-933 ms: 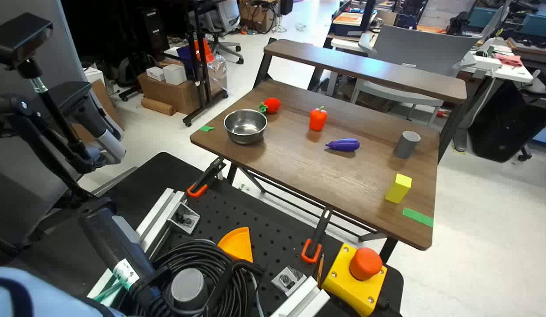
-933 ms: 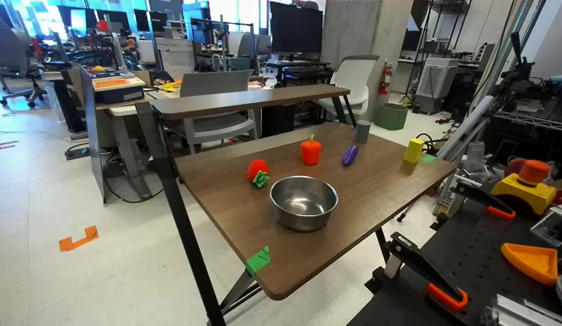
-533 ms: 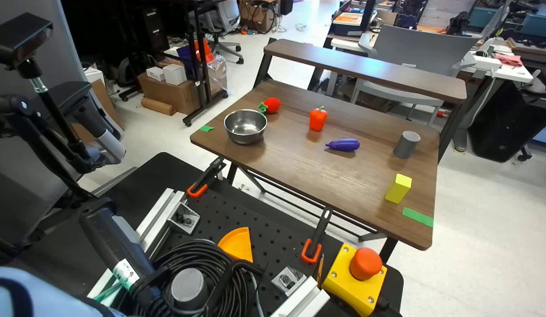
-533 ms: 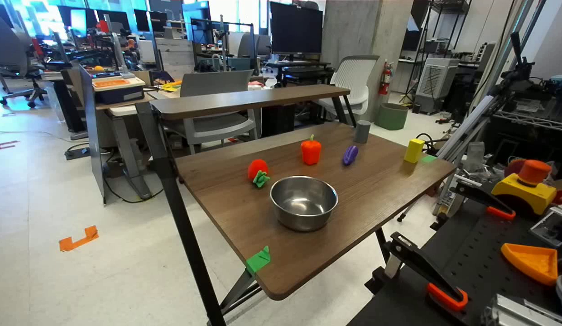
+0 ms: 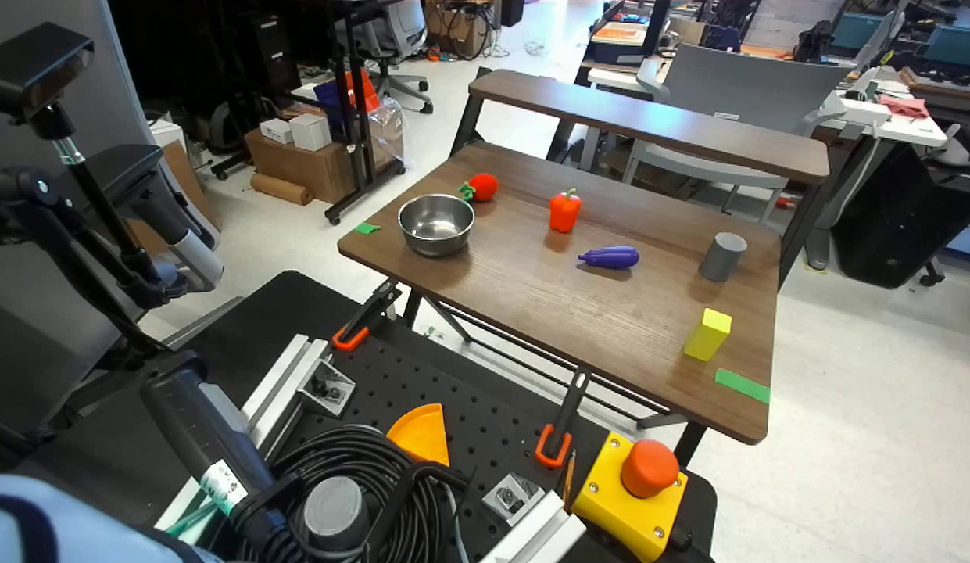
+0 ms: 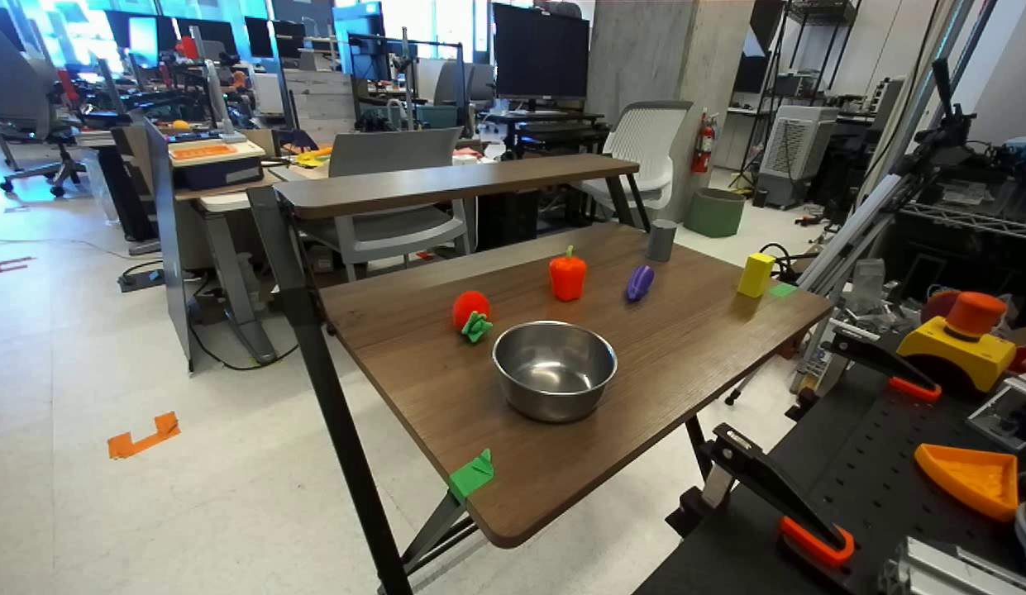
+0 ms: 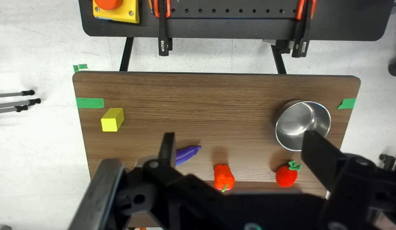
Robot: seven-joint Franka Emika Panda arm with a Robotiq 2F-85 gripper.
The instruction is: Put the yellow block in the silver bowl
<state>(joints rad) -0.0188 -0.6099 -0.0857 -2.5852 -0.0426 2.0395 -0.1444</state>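
Observation:
The yellow block [image 5: 707,335] stands upright on the brown table [image 5: 531,274], close to a flat green tape patch. It also shows at the far end in an exterior view [image 6: 756,275] and at the left in the wrist view [image 7: 112,119]. The silver bowl [image 5: 436,225] stands at the opposite end of the table; it shows in an exterior view [image 6: 555,371] and at the right in the wrist view [image 7: 301,124]. My gripper [image 7: 240,134] shows only in the wrist view. It is open and empty, high above the table, its right finger covering part of the bowl's edge.
A red tomato [image 5: 483,187] lies beside the bowl. An orange-red pepper [image 5: 564,211], a purple eggplant [image 5: 610,257] and a grey cup [image 5: 722,256] are also on the table. A raised shelf [image 5: 649,121] runs along one long side. Clamps and an emergency stop [image 5: 641,485] sit on the black bench.

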